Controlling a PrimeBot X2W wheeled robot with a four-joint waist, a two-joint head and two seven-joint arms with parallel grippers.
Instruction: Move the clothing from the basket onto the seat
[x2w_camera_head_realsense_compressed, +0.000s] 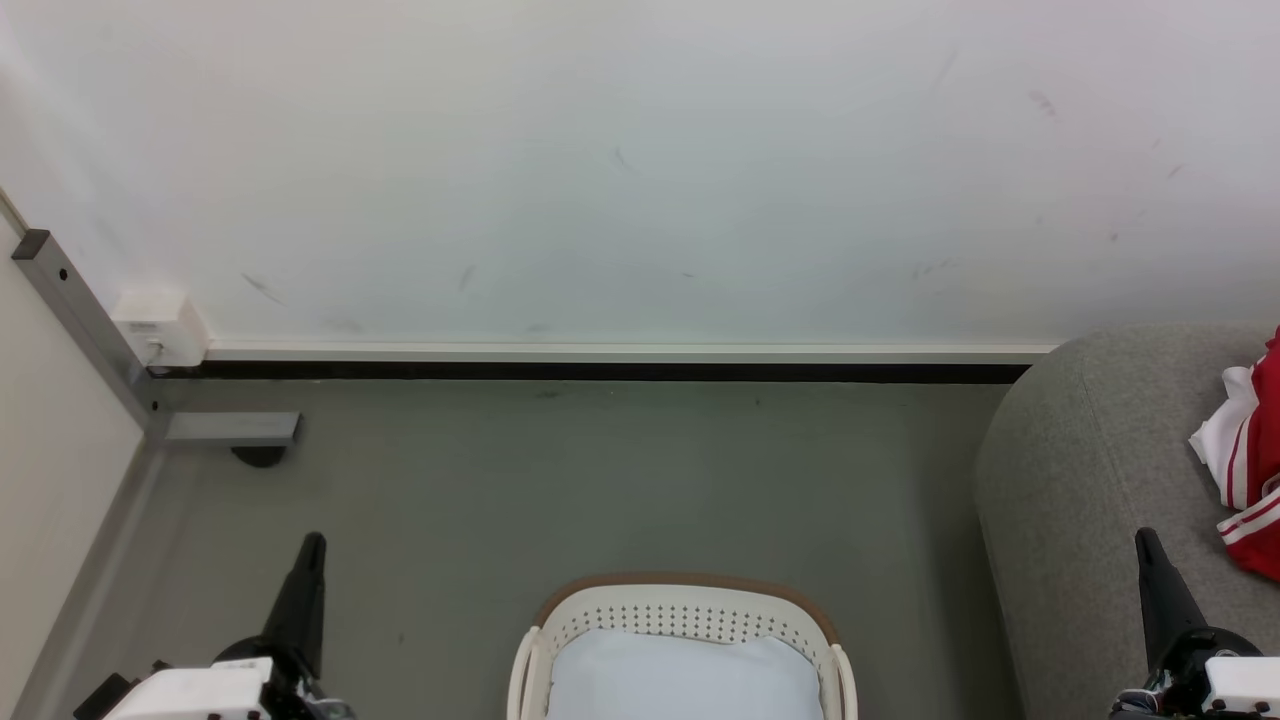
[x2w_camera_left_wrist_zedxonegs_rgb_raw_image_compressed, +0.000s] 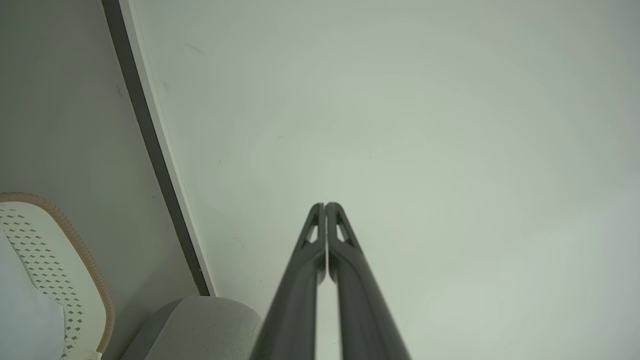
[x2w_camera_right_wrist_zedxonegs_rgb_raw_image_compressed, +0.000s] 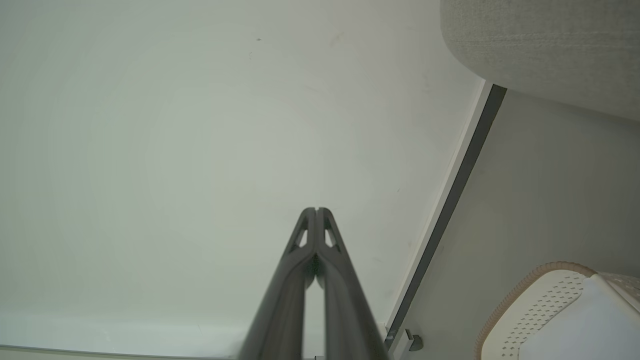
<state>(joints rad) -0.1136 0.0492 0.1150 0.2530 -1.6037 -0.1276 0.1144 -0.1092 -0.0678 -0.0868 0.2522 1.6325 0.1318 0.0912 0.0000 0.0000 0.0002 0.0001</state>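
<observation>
The cream basket with its brown rim stands on the floor at the bottom centre of the head view; inside it lies a plain pale sheet. Red clothing with white parts and striped trim lies on the grey seat at the right edge. My left gripper is shut at the lower left, left of the basket, holding nothing. At the lower right my right gripper is shut and empty, in front of the seat. Both wrist views show the shut gripper tips pointing at the white wall.
A white wall with a dark baseboard runs behind the grey floor. A metal frame leg and a white box stand at the left. The basket rim and seat appear at the wrist views' edges.
</observation>
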